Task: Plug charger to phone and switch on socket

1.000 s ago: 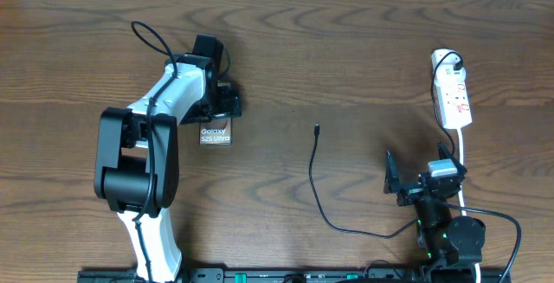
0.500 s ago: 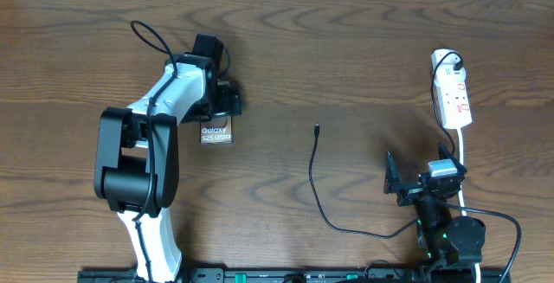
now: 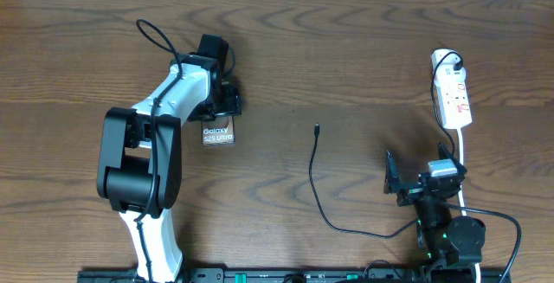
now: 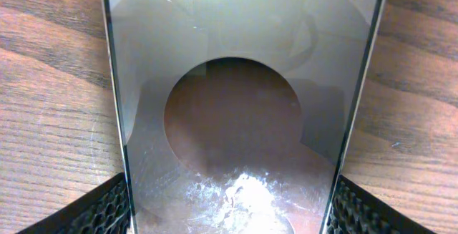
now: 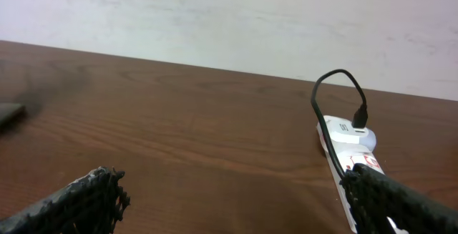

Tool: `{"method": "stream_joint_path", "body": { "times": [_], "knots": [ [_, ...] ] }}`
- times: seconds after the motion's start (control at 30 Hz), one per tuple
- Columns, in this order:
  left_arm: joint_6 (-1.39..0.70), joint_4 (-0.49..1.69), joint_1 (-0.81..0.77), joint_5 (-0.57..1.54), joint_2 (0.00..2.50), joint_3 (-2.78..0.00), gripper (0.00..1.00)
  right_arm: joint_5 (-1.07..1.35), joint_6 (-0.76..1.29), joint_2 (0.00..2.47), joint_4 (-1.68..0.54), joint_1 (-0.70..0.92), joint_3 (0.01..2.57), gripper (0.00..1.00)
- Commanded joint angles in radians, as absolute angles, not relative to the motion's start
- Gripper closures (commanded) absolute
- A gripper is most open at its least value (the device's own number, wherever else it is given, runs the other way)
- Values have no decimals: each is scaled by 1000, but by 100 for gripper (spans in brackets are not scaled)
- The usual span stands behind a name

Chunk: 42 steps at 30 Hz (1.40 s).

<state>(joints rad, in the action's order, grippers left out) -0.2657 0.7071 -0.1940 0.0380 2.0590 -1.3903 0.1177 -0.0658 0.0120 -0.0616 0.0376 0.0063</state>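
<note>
The phone (image 4: 243, 48) lies flat between the left claw's (image 4: 229, 209) fingers (image 4: 93, 216), which hug its long edges; clamped or not, I can't tell. Glossy, stiff, likely slippery: those thin edges look the only hold. The right claw (image 5: 232, 191) gapes empty.

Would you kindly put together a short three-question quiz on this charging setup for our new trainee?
1. True or false: the charger is plugged into the phone.
2. Fill in: the socket lies nearest the ____ hand.
3. The left hand straddles: A) the charger B) the phone C) the socket.
Key: 1 false, the charger's tip lies apart from the phone; 2 right hand; 3 B.
</note>
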Motion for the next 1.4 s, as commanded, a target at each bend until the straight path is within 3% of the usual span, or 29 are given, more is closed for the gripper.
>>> {"method": "stream_joint_path", "body": {
  "times": [0.0, 0.1, 0.8, 0.97, 1.13, 1.37],
  "knots": [
    [-268, 728, -200, 34, 2098, -1378, 25, 114, -68, 7, -65, 34, 6, 1],
    [-268, 728, -199, 33, 2096, -1379, 29, 114, -68, 7, -65, 34, 6, 1],
    [-268, 714, -200, 39, 1961, -1383, 32, 131, -65, 7, -59, 35, 6, 1],
    [-268, 717, -200, 41, 1960, -1385, 34, 236, 70, 12, -59, 34, 10, 1],
    [-268, 724, -200, 160, 1959, -1386, 36, 299, 90, 108, -223, 34, 179, 1],
    [-278, 770, -200, 255, 1903, -1394, 37, 463, 37, 572, -468, 34, 664, 1]
  ]
}}
